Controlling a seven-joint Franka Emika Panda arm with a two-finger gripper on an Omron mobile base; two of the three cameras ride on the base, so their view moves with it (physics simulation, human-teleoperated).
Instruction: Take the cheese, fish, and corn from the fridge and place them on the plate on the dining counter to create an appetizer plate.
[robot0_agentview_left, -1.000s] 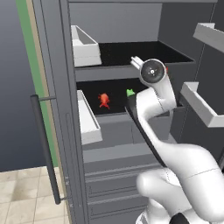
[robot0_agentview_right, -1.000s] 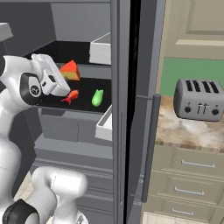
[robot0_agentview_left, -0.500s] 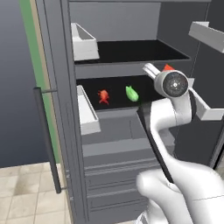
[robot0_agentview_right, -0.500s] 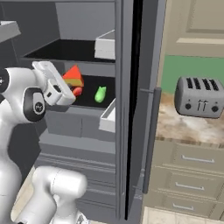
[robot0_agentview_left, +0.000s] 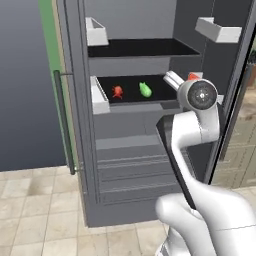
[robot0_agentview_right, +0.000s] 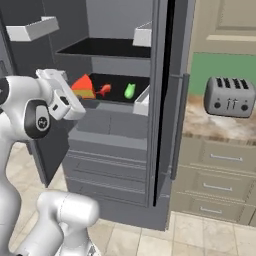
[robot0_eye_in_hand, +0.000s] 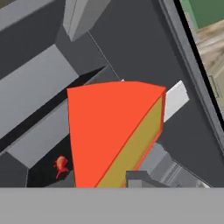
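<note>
a: the fridge (robot0_agentview_left: 140, 165) stands open, both doors swung wide, with the arm in front of its middle shelf. where are the foods?

b: the cheese (robot0_agentview_right: 83, 88) is off the shelf, at the end of the arm; the tool (robot0_agentview_right: 75, 100) is closed on it. in the hand view the wedge sits right against the camera, its orange face and yellow side large, with a grey finger (robot0_eye_in_hand: 142, 178) pressed at its lower edge. the fish (robot0_agentview_left: 118, 91) and the corn (robot0_agentview_left: 145, 89) lie on the black middle shelf, near each other but apart.

a: so the step in hand is carrying the cheese out?

b: i judge so. to do it well, draw the wedge straight back out of the opening, keep it level so the narrow grip does not slip, and pass clear of the white door bin (robot0_agentview_right: 142, 102) and the door edge before the base turns away.

a: anything else close by?

b: a toaster (robot0_agentview_right: 229, 97) sits on the counter (robot0_agentview_right: 210, 127) just right of the fridge. that is not the one the plate should be on.

a: what can't you make out?

b: the tool's tips are mostly hidden behind the wedge in the base views, so how deep the hold goes is unclear. from the left base view only a red corner of the cheese peeps over the wrist. i cannot place the plate or the dining counter, so the route there is unknown.
</note>
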